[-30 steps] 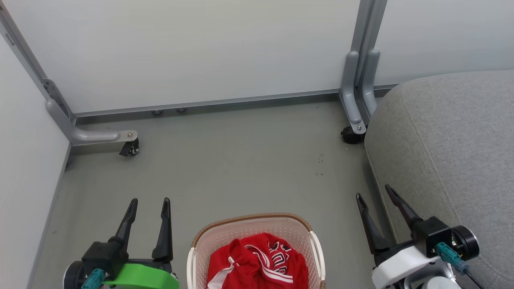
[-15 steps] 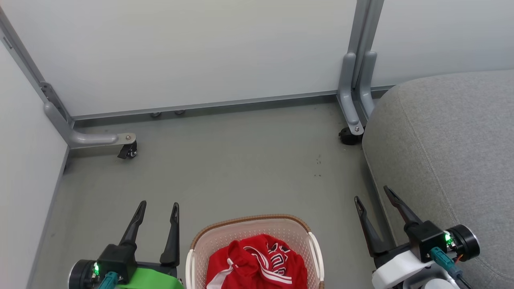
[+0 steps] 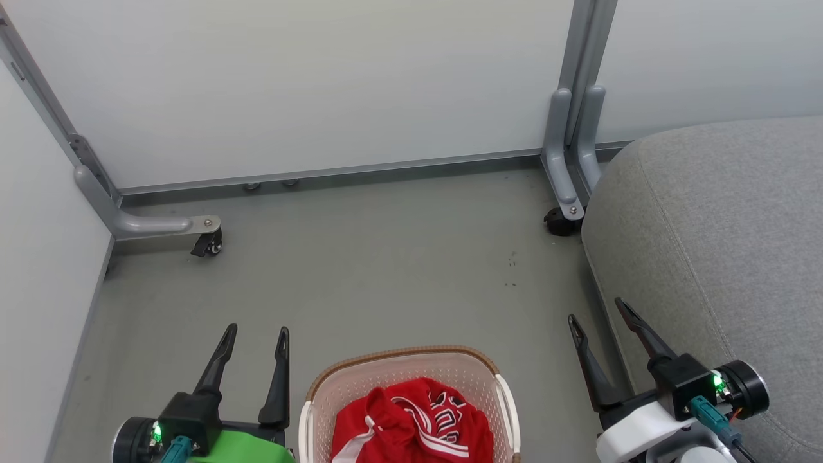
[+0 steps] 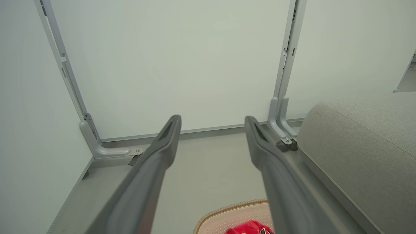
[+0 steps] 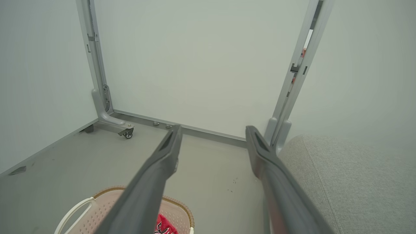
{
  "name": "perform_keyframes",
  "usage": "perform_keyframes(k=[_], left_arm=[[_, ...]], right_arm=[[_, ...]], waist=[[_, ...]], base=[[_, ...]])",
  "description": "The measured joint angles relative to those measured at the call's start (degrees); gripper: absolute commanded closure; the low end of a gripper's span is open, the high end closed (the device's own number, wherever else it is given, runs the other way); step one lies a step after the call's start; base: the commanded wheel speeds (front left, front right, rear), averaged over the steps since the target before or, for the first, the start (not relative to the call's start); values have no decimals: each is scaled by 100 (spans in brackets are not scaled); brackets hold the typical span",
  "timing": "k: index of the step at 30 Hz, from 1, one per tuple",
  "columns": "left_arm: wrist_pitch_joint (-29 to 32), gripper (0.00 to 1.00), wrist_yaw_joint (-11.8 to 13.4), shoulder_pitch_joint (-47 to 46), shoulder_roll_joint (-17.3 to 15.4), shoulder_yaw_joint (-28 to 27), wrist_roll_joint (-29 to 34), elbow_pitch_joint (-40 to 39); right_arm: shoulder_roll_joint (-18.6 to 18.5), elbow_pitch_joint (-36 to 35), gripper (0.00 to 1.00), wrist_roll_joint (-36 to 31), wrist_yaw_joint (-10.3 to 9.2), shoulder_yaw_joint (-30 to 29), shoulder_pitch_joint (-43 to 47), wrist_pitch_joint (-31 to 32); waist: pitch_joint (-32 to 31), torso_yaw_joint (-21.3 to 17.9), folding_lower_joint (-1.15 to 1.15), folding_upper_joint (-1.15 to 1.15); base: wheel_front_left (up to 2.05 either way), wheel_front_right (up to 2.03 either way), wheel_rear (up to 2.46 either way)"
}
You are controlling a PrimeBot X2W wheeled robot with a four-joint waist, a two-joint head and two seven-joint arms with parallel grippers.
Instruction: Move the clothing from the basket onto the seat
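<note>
Down on the floor [image 3: 386, 270] between both tools, the basket [image 3: 398, 354] holds the red clothing [image 3: 411, 424]; left tool [image 3: 257, 329] and right tool [image 3: 596, 310] hang wide, gripping nothing, grey seat [image 3: 720, 244] just beside the right one.

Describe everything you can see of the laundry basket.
The basket is cream-white perforated plastic with a brown woven-look rim and a white handle on each side. It stands upright on the grey floor, at the head view's bottom edge, which cuts off its near part. Red clothing with white stripes lies bunched inside, covering its bottom. The seat stands apart to its right. Nothing else visibly touches it.
</note>
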State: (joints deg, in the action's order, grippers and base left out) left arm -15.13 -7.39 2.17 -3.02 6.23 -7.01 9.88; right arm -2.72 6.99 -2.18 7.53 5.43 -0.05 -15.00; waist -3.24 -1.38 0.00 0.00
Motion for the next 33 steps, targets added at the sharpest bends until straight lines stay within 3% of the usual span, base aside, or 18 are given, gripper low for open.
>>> perform_keyframes(k=[18, 33], left_arm=[[-1, 0, -1, -36, 7, 131, -44, 192], [-3, 0, -1, -1488, -243, 1703, -334, 864]], right_arm=[[-1, -78, 0, 71, 0, -127, -7, 0], [-5, -423, 0, 144, 0, -598, -825, -1]], waist=[[209, 23, 0, 0], [1486, 146, 0, 0]], base=[[0, 0, 0], [0, 0, 0]])
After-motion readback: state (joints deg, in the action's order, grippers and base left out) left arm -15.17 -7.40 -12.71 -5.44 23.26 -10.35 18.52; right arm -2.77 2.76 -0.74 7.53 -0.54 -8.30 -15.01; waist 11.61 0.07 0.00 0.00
